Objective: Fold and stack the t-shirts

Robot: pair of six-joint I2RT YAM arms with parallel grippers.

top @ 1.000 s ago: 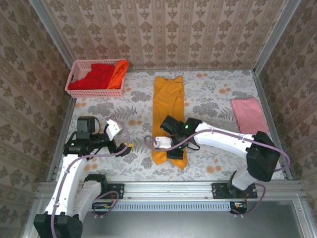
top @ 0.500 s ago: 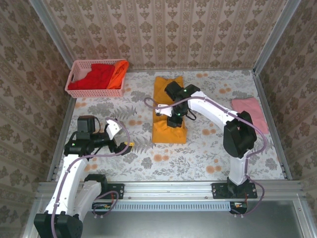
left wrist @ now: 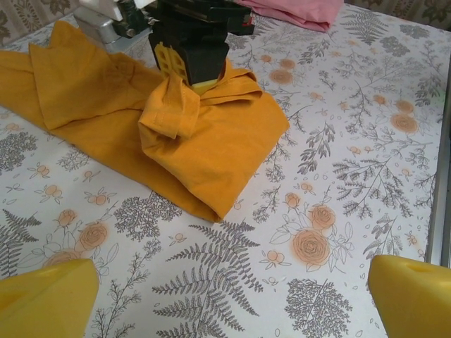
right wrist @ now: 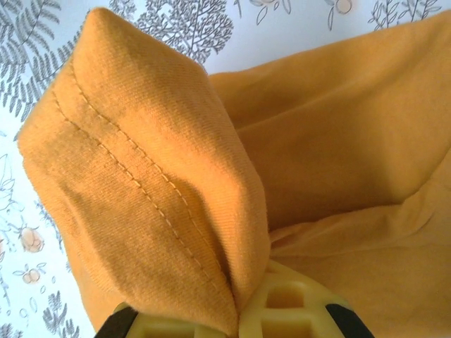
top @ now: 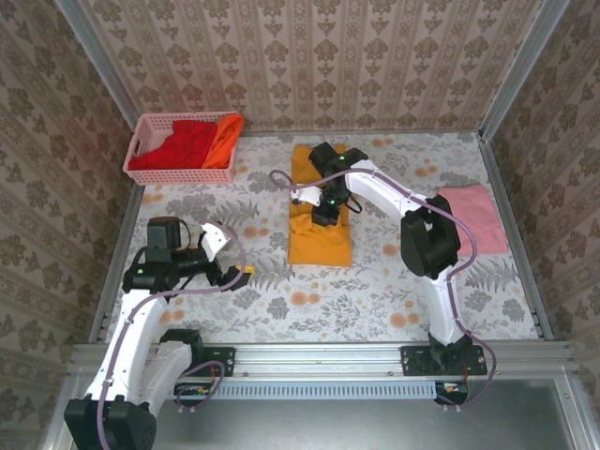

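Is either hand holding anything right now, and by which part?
The right hand is shut on the golden-yellow t-shirt, pinching a fold of its stitched hem. The left hand is open and holds nothing.

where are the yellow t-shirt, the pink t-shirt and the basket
yellow t-shirt (top: 319, 246): top view, folded near half
pink t-shirt (top: 473, 217): top view, its middle
pink lattice basket (top: 178, 175): top view, near wall
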